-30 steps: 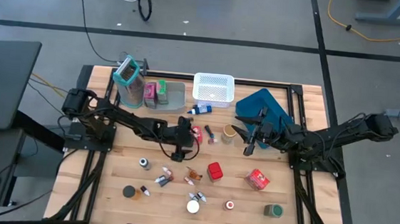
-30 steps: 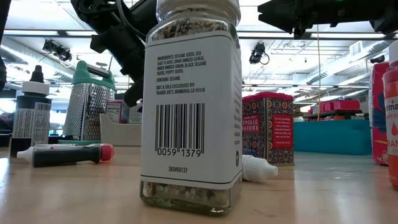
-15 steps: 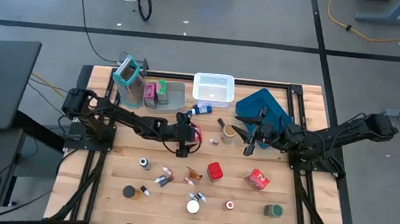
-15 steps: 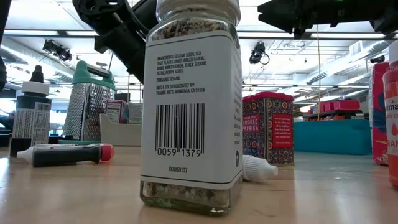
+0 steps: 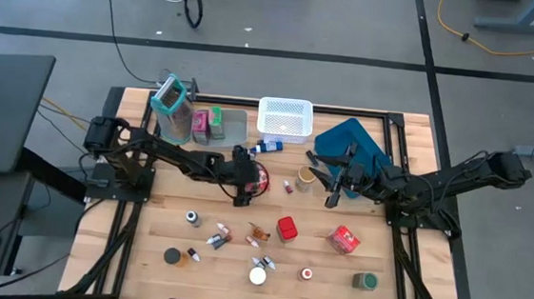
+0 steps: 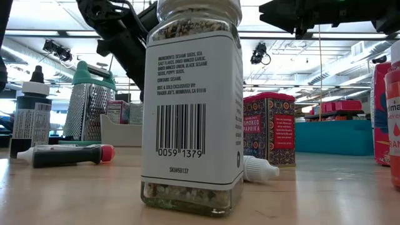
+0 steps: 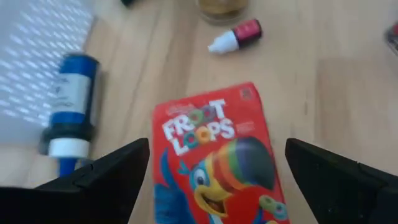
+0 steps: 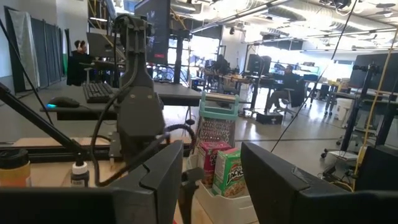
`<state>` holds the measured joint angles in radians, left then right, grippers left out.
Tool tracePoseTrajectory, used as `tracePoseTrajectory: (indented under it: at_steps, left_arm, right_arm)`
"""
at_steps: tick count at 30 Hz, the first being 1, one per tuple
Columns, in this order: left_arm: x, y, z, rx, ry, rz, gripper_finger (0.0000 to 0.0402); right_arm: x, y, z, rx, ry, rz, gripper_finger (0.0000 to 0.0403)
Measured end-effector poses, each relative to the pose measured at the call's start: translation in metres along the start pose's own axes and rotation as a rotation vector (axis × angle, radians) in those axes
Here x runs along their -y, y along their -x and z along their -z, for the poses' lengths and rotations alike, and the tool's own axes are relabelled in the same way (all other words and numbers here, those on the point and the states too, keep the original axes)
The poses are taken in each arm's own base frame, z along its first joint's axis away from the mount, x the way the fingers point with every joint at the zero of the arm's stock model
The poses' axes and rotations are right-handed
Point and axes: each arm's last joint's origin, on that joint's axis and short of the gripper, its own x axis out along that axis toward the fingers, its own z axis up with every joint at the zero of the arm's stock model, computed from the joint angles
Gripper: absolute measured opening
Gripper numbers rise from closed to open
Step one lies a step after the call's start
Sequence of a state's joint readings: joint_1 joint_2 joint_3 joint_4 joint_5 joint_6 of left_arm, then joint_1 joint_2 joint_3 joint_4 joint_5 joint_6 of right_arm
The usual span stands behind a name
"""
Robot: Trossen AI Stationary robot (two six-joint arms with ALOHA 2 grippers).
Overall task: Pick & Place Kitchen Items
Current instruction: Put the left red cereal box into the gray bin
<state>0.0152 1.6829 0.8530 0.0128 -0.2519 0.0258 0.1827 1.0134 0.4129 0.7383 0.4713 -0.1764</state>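
Currently, my left gripper (image 7: 211, 180) hangs over the red Froot Loops carton (image 7: 217, 158), fingers spread wide to straddle it; the carton lies flat on the table (image 5: 146, 235), mid-table near the white mesh basket (image 5: 284, 117). My right gripper (image 5: 332, 195) waits beside the blue tray (image 5: 359, 138), half-parted, holding nothing I can see.

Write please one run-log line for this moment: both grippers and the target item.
left gripper: open, over Froot Loops carton, not gripping | right gripper: waiting by blue tray, nothing held | carton: flat on table
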Motion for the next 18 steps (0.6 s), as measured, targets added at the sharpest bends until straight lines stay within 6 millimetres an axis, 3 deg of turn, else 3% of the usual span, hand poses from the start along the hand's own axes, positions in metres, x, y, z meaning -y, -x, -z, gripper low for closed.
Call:
tracePoseTrajectory:
  at_steps: [5, 10, 18]
  left_arm:
    - [-0.015, -0.004, 0.002, -0.016, 0.063, -0.012, 0.0385]
    - [-0.025, -0.006, 0.006, -0.059, 0.15, 0.097, 0.0385]
    - [-0.043, -0.01, 0.013, -0.095, 0.247, 0.055, 0.0385]
  right_arm:
    - [0.0, 0.0, 0.0, 0.0, 0.0, 0.0, 0.0173]
    - [0.0, 0.0, 0.0, 0.0, 0.021, -0.001, 0.0173]
    - [0.0, 0.0, 0.0, 0.0, 0.019, 0.0, 0.0173]
